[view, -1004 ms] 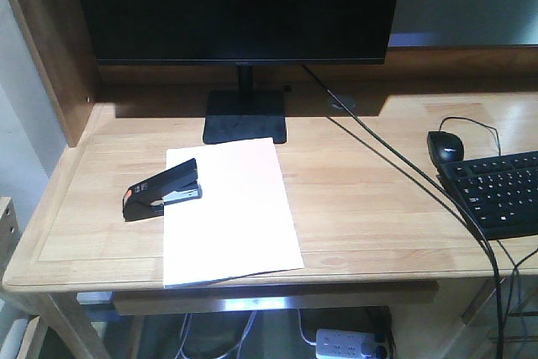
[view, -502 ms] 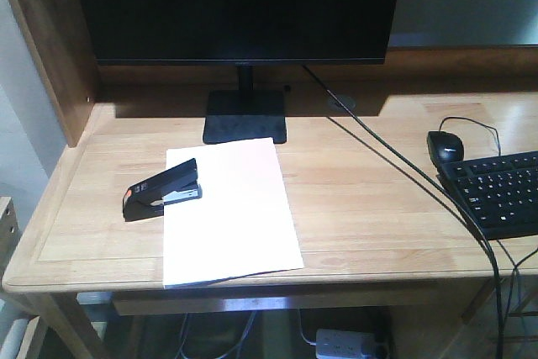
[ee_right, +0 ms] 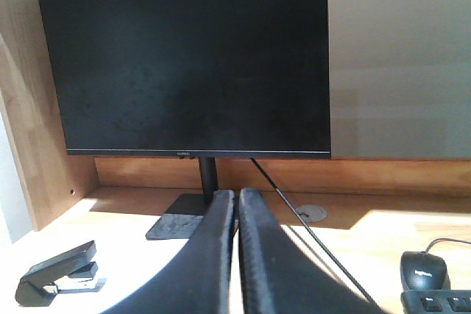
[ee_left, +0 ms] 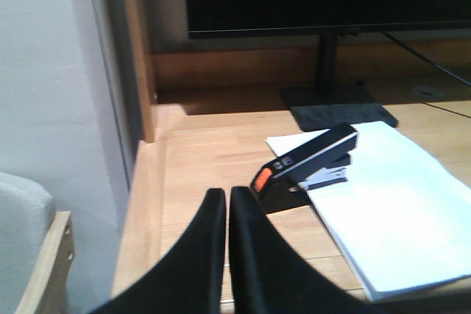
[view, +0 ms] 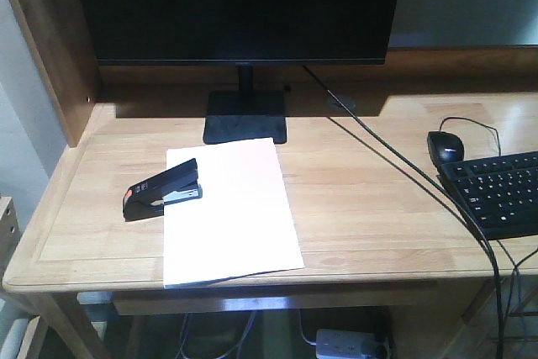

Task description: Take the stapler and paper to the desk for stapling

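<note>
Stapler [ee_left: 305, 163] lies on paper's [ee_left: 390, 207] edge, beyond closed left gripper [ee_left: 226, 204].

A black monitor [view: 235, 7] on its stand, a black mouse [view: 445, 146] just behind a keyboard [view: 498, 192] — cables [view: 403, 176] trailing — 1 power strip [view: 349, 343] below.

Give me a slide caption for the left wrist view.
Left claw, shut and empty, faces the stapler lying on the paper's edge on the desk.

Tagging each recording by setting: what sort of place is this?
Most likely an office or study workstation: a wooden desk carrying a computer monitor, a keyboard with a mouse, plus a stapler on paper.
</note>
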{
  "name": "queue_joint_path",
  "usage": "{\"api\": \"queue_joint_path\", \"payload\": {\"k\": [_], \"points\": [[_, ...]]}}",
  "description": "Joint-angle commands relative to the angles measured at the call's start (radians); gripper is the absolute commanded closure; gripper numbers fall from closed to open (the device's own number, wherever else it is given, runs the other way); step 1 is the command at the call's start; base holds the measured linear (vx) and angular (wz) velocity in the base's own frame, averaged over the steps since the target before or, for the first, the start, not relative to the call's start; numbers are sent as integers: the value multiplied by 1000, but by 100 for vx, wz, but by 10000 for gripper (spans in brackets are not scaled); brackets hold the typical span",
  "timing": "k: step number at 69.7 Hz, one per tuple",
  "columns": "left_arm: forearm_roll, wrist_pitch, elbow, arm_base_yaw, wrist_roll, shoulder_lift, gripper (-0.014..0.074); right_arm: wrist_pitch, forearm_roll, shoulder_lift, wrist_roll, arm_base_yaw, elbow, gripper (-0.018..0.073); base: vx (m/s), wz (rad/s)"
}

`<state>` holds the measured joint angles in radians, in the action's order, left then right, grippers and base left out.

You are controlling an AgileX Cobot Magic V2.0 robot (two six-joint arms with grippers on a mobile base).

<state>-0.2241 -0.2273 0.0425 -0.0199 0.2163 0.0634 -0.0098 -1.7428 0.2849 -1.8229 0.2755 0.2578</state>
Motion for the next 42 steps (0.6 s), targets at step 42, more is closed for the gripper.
{"api": "queue_joint_path", "payload": {"k": [42], "points": [[194,178,-99,1,-153,-93,603,20,-42,11,1,-5,28,568,0,0]]}}
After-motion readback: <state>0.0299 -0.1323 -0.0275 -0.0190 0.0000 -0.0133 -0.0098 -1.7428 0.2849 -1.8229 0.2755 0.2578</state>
